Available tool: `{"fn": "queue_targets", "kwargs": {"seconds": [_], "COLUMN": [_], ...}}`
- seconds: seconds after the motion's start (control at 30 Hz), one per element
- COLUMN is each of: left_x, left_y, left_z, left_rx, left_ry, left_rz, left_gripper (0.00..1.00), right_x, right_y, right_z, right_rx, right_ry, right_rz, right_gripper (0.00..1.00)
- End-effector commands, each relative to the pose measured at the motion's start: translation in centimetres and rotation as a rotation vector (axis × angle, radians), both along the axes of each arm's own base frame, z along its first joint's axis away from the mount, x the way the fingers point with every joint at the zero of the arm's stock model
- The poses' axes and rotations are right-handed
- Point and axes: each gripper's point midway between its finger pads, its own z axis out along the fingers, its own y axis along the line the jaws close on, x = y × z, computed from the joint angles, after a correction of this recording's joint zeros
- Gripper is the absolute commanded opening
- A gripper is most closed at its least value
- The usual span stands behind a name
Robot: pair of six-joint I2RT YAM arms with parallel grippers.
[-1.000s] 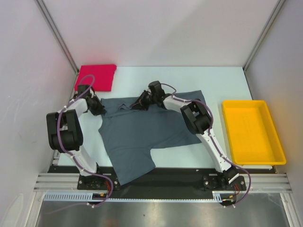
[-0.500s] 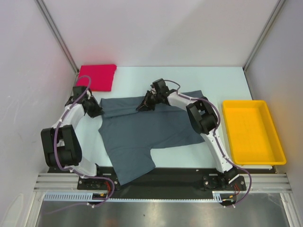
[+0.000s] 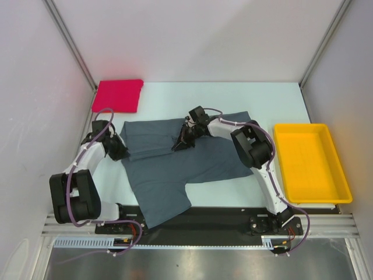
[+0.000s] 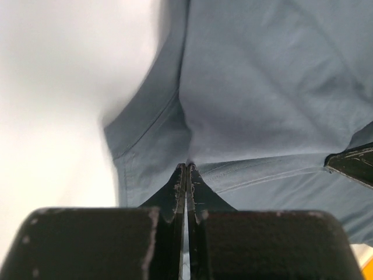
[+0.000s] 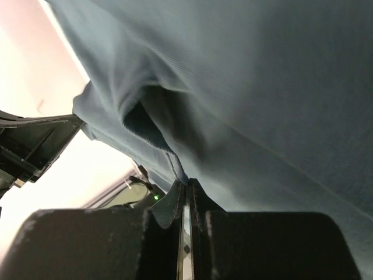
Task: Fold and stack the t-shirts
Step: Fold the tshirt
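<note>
The slate-grey t-shirt (image 3: 175, 172) lies spread on the table, its far edge doubled over toward the near side. My left gripper (image 3: 118, 151) is shut on the shirt's left far corner; in the left wrist view its jaws (image 4: 186, 167) pinch a hem of grey cloth (image 4: 262, 87). My right gripper (image 3: 180, 143) is shut on the folded edge near its middle; the right wrist view has its tips (image 5: 186, 182) closed on a lifted fold of the grey fabric (image 5: 262, 87). The pinkish-red t-shirt (image 3: 119, 94) lies folded at the back left corner.
A yellow plastic tray (image 3: 340, 169) stands at the right of the table. White walls and metal posts enclose the back and sides. A shirt sleeve (image 3: 163, 207) hangs toward the black rail at the near edge.
Both grippers have drawn toward the near side, pulling the grey shirt's far edge over its body. The right gripper's jaws closed fully on the cloth.
</note>
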Motion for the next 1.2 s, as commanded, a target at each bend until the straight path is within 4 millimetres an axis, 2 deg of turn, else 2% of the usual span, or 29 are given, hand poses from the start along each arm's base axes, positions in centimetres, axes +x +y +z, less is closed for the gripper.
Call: {"fn": "queue_targets", "kwargs": {"seconds": [0.0,0.17,0.43,0.63,0.8,0.87,0.9,0.93,1.03,1.07,1.1,1.17], "left_x": [-1.1,-1.9,-2.3,-2.2,-2.2,-2.2,-2.3,-2.3,-2.3,-2.0,-1.8,-0.9], "left_y": [0.5,0.5,0.7,0.9,1.2,1.4,1.4,1.4,1.5,1.7,1.9,2.4], "left_z": [0.1,-0.4,-0.8,-0.9,-1.0,-1.0,-1.0,-0.9,-0.4,0.1,0.5,1.7], "left_rx": [0.021,0.027,0.039,0.048,0.065,0.074,0.074,0.074,0.084,0.093,0.107,0.136], "left_ry": [-0.005,0.015,0.029,0.034,0.042,0.043,0.044,0.044,0.036,0.021,0.011,-0.035], "left_rz": [0.025,0.033,0.040,0.044,0.046,0.049,0.047,0.045,0.042,0.041,0.043,0.048], "left_gripper": [0.00,0.01,0.01,0.02,0.07,0.17,0.22,0.31,0.42,0.44,0.46,0.54], "right_x": [-0.9,-1.7,-2.5,-3.4,-3.9,-4.1,-4.0,-3.6,-2.8,-3.0,-2.1,-2.2], "right_y": [0.2,0.5,0.7,0.8,0.9,0.5,0.2,-0.2,-1.7,-2.7,-3.9,-6.5], "right_z": [3.2,3.1,3.5,3.0,3.1,3.1,3.1,3.1,4.3,4.3,5.4,5.4], "right_rx": [0.046,0.046,0.046,0.036,0.020,-0.006,-0.017,-0.039,-0.075,-0.110,-0.138,-0.213], "right_ry": [-0.031,-0.020,-0.007,0.029,0.054,0.069,0.042,0.014,-0.072,-0.076,-0.132,-0.196], "right_rz": [0.027,0.038,0.044,0.042,0.038,0.033,0.045,0.039,0.057,0.066,0.049,0.087], "right_gripper": [0.00,0.01,0.01,0.01,0.05,0.13,0.27,0.31,0.36,0.37,0.37,0.38]}}
